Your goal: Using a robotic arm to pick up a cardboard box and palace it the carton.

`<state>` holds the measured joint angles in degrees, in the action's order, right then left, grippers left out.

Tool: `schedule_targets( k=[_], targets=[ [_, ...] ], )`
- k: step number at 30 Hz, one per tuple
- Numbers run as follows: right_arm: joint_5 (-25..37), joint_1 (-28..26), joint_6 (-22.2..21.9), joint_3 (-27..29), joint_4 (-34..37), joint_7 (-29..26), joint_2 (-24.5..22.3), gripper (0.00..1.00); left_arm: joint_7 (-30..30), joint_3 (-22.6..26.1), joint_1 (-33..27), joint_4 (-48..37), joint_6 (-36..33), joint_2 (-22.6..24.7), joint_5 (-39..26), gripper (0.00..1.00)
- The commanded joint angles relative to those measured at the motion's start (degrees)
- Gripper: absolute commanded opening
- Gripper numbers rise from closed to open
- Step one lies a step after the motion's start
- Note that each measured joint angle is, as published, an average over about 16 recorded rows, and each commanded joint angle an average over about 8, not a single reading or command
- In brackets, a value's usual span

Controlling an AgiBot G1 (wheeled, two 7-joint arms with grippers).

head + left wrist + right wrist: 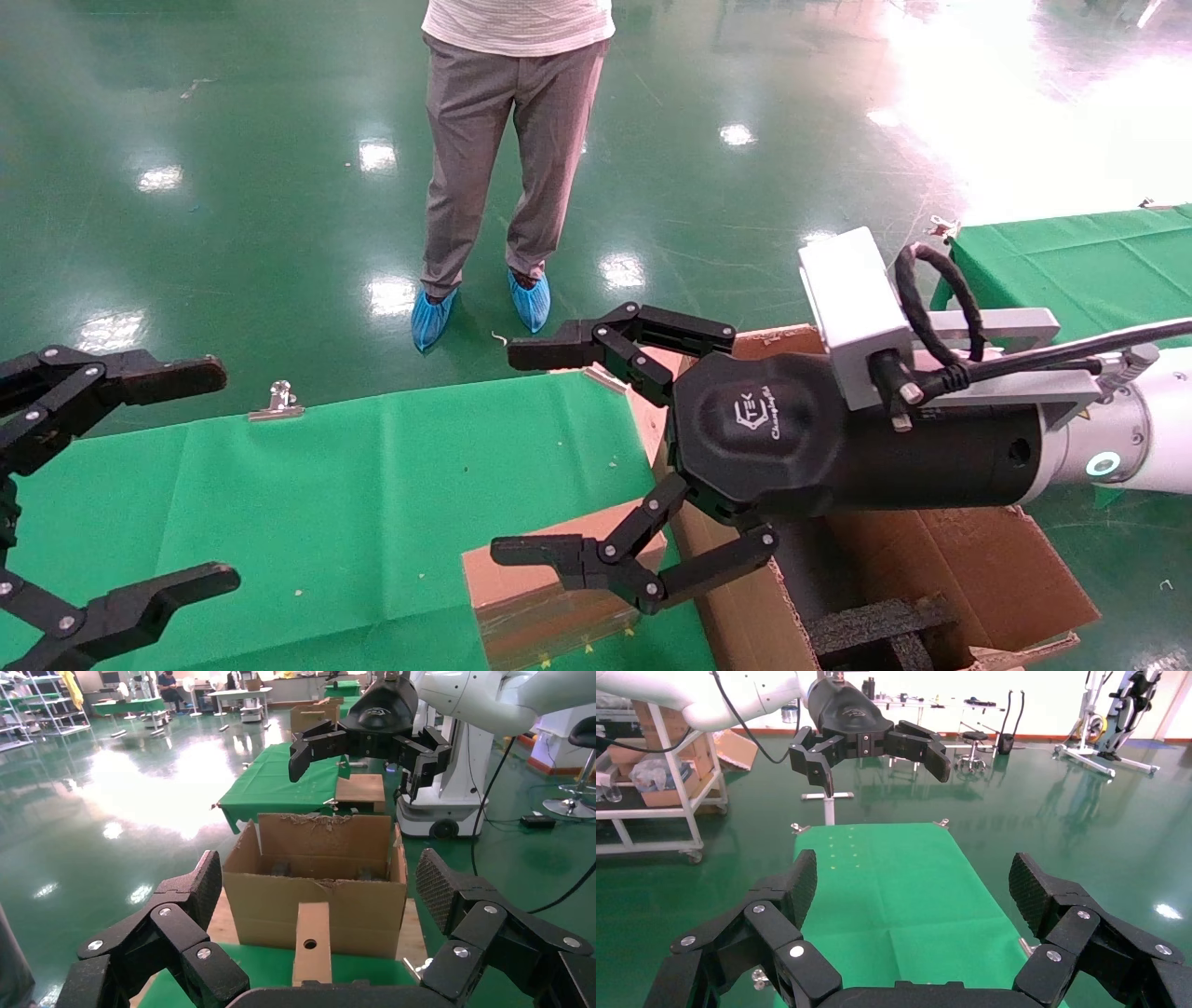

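The slim brown cardboard box [549, 596], taped, lies on the green table against the carton's left side. In the left wrist view it shows end-on [312, 941] with a round hole. The large carton [978, 568] stands at the right with black foam [875, 629] inside; its near wall also shows in the left wrist view [316, 903]. My right gripper [514, 452], on the white arm with the green ring, is open and empty, hovering above the carton's left edge and the box. My left gripper [219, 475] is open and empty at the table's left.
A person [512, 140] in blue shoe covers stands beyond the green table [326, 503]. A metal clip [277, 401] holds the cloth at the far edge. A second green table [1071, 261] is at the far right.
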<state>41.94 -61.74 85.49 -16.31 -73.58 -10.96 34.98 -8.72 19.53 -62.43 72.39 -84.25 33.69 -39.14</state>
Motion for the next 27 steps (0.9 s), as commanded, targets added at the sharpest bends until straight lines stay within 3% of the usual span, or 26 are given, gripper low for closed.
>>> schedule_targets(
  k=[1,13,21,27],
  targets=[
    [0.0,0.0,0.0,0.0,0.0,0.0,0.0,1.00,0.0,0.0,0.0,0.0,0.0,0.0,0.0,1.00],
    [0.0,0.0,0.0,0.0,0.0,0.0,0.0,1.00,0.0,0.0,0.0,0.0,0.0,0.0,0.0,0.97],
    [0.0,0.0,0.0,0.0,0.0,0.0,0.0,1.00,0.0,0.0,0.0,0.0,0.0,0.0,0.0,0.03],
    [0.0,0.0,0.0,0.0,0.0,0.0,0.0,1.00,0.0,0.0,0.0,0.0,0.0,0.0,0.0,0.00]
  ],
)
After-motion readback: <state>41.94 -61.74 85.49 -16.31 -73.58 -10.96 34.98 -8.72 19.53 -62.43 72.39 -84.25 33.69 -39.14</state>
